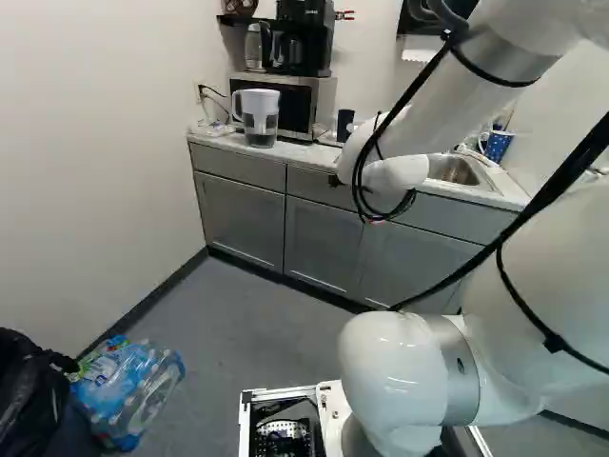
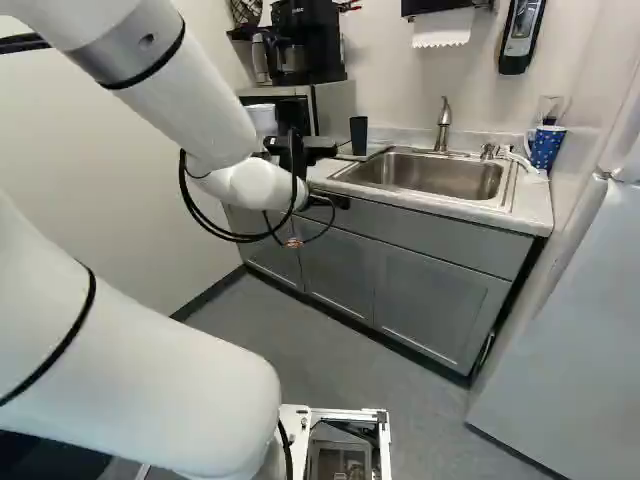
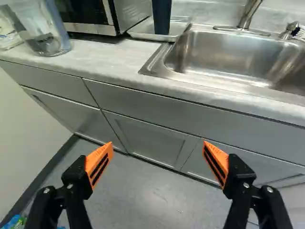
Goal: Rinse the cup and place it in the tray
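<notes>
I can see the dark cup [image 3: 161,18] standing upright in the tray [image 3: 141,33] on the surface [image 3: 107,58], just beside the sink [image 3: 214,51], while my jaws stand spread wide apart near the cabinets [image 3: 143,138].

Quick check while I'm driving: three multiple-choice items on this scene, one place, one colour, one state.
1. Where does the dark cup stand?
A) On the microwave
B) On the tray
C) On the floor

2. What colour is the dotted mug?
A) Red
B) Green
C) Blue

3. How is the gripper?
A) Open, empty
B) Shut on the cup
C) Shut, empty

1: B, the wrist view shows its base on the tray.
2: C, its blue side with white dots shows in the right base view.
3: A, its fingers stand wide apart with nothing between them.
</notes>
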Tool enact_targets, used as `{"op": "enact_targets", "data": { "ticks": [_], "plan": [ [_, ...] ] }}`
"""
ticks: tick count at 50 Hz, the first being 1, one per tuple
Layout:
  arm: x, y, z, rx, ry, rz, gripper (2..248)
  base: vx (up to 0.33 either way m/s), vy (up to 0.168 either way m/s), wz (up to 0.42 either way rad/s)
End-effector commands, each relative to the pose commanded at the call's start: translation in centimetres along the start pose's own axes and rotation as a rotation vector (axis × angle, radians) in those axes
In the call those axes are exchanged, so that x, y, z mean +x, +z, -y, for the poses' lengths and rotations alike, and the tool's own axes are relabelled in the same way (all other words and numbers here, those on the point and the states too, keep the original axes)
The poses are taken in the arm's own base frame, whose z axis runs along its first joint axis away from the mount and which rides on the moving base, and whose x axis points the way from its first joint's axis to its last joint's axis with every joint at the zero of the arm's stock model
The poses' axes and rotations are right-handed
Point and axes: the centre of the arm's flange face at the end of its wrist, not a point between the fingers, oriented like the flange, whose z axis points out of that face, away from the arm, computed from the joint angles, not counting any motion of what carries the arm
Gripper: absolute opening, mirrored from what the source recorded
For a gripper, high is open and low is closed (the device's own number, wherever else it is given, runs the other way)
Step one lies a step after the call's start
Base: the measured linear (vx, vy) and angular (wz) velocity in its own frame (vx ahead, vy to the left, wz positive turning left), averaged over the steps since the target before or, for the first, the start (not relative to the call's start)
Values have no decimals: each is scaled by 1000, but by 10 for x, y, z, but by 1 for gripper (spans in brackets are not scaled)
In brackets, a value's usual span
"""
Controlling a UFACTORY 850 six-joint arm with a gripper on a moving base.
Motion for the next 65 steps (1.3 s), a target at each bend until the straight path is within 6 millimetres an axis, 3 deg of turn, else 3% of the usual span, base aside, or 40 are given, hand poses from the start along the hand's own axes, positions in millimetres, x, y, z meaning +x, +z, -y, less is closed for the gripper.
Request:
{"op": "enact_targets", "data": {
  "ticks": [32, 65],
  "plan": [
    [-69, -17, 24, 77, -46, -111, 247, 0, 0, 0],
    [-110, -34, 34, 130, -66, -176, 247, 0, 0, 0]
  ]
}}
